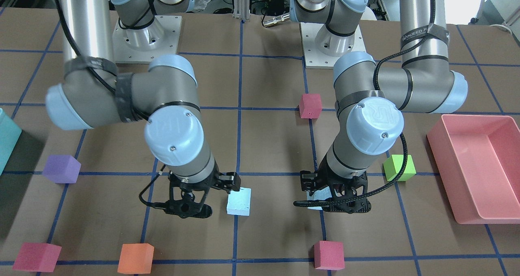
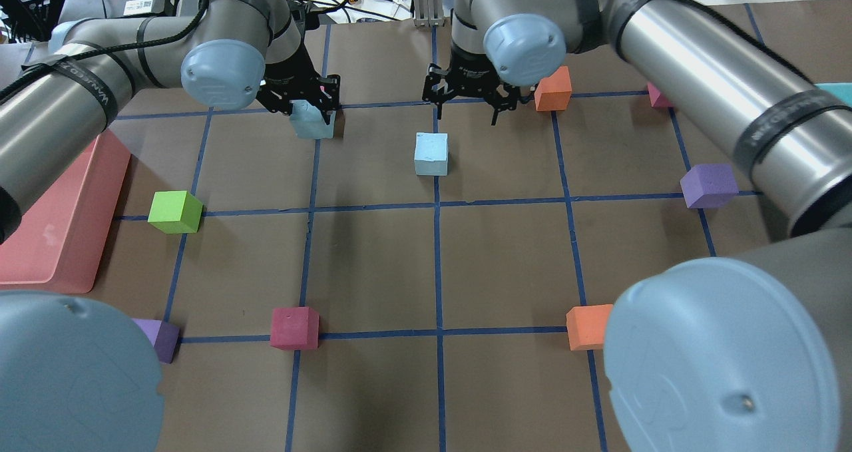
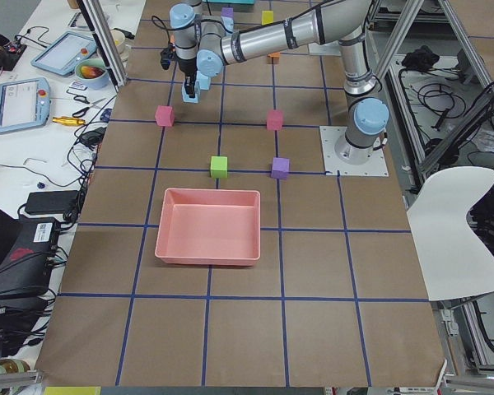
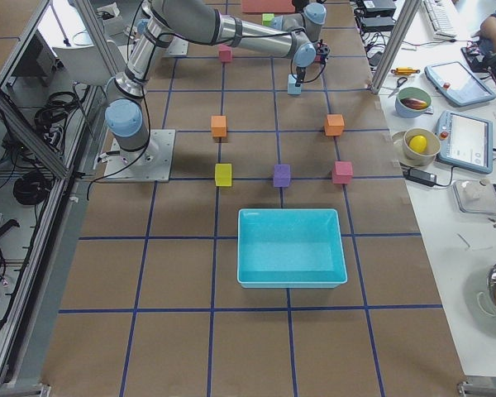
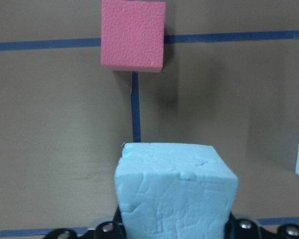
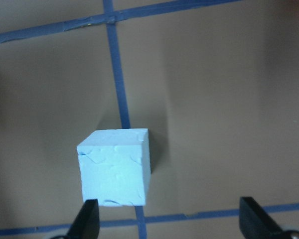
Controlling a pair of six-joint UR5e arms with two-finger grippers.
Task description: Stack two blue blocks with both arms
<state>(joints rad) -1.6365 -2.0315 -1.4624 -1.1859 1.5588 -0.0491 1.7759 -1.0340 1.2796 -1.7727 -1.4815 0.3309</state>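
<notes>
Blue block [image 5: 174, 194] is pinched in the left gripper [image 2: 311, 111], its base cut off; red cube [image 5: 133, 34] lies beyond. Right gripper [image 2: 466, 111] is spread; second block [image 6: 114, 167] rests on the worktop [image 6: 214, 99] just ahead, off-centre. Left arm's strap [image 1: 422, 35] reads "WANJEED", the rest wrapping out of sight; its cap [image 1: 375, 119] reads "UR".

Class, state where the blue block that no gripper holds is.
In the overhead view the loose blue block sits on the central tape line, just below the open right gripper and right of the held blue block.
</notes>
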